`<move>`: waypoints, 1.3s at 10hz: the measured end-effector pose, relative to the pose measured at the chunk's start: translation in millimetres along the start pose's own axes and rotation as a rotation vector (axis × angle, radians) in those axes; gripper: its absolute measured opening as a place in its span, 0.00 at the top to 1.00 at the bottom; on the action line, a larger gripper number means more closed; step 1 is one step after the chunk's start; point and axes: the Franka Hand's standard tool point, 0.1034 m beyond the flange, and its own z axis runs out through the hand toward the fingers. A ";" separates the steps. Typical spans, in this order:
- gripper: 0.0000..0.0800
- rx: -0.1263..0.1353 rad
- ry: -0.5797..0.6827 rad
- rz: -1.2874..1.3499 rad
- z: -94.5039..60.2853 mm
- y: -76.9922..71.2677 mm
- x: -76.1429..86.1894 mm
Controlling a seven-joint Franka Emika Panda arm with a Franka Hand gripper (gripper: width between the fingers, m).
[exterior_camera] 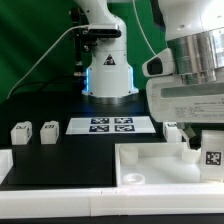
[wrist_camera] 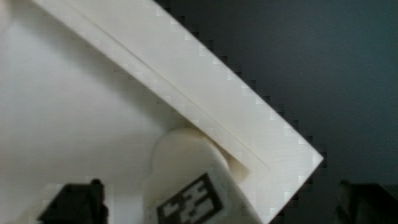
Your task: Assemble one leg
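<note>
A leg (exterior_camera: 211, 157), a stubby white block with a black-and-white tag, stands at the right corner of the large white panel (exterior_camera: 150, 165). My gripper (exterior_camera: 204, 142) hangs right over it. In the wrist view the leg (wrist_camera: 187, 195) sits between my two dark fingers (wrist_camera: 75, 203), with gaps on both sides. The gripper (wrist_camera: 221, 205) is open and not touching the leg. The panel's corner (wrist_camera: 267, 140) shows beside the leg. Two more legs (exterior_camera: 22, 132) (exterior_camera: 48, 129) stand on the black table at the exterior view's left.
The marker board (exterior_camera: 112, 124) lies flat in the middle of the table before the robot base (exterior_camera: 108, 75). Another small white piece (exterior_camera: 172, 128) shows partly behind the gripper. A white wall (exterior_camera: 60, 205) runs along the near edge.
</note>
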 end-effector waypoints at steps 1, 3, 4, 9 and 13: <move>0.19 -0.032 -0.007 -0.185 -0.4 2.1 5.7; 0.19 -0.076 -0.016 -0.528 -3.6 -2.9 24.4; 0.19 -0.081 -0.023 -0.618 -3.3 -5.1 30.3; 0.71 -0.077 -0.014 -0.435 -2.2 -5.1 30.1; 0.98 -0.074 -0.001 -0.052 -2.1 -6.1 29.3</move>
